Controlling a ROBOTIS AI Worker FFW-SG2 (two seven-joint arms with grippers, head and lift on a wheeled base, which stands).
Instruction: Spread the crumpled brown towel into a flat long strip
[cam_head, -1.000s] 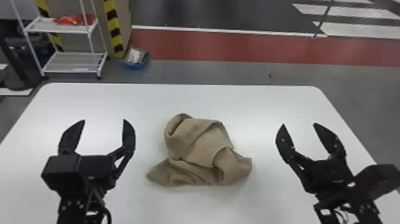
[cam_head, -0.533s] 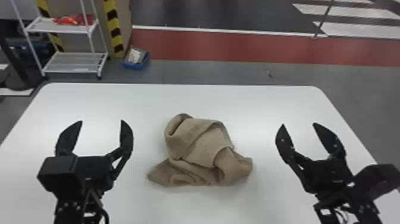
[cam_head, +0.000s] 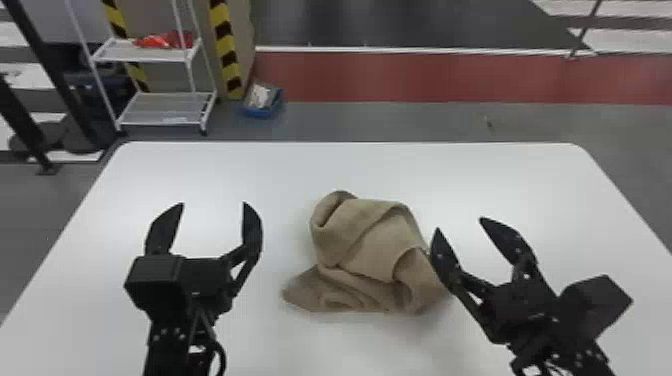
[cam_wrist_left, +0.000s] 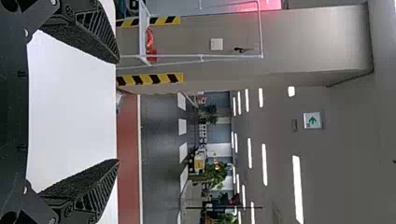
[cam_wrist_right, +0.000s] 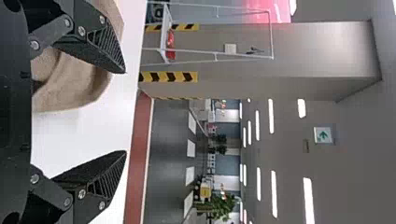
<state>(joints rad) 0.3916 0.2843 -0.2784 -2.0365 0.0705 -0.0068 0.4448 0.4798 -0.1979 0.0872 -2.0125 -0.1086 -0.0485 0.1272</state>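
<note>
The brown towel (cam_head: 370, 240) lies crumpled in a heap with several folds around the middle of the white table. My left gripper (cam_head: 213, 204) stands open to the left of the towel, apart from it, with nothing between its fingers. Open as well, my right gripper (cam_head: 459, 223) has its left finger at the towel's right edge; I cannot tell whether they touch. In the left wrist view the left gripper (cam_wrist_left: 118, 111) is spread over bare tabletop. Part of the towel (cam_wrist_right: 77, 79) appears behind one finger of the right gripper (cam_wrist_right: 126, 112) in the right wrist view.
The white table (cam_head: 280, 170) has its far edge well beyond the towel. On the floor behind it stand a white shelf rack (cam_head: 165, 107) and a blue bin (cam_head: 263, 102), both off to the left.
My right gripper has moved left, close to the towel's right side. The left gripper has shifted slightly toward the towel. The towel's shape looks unchanged, and both grippers were open before.
</note>
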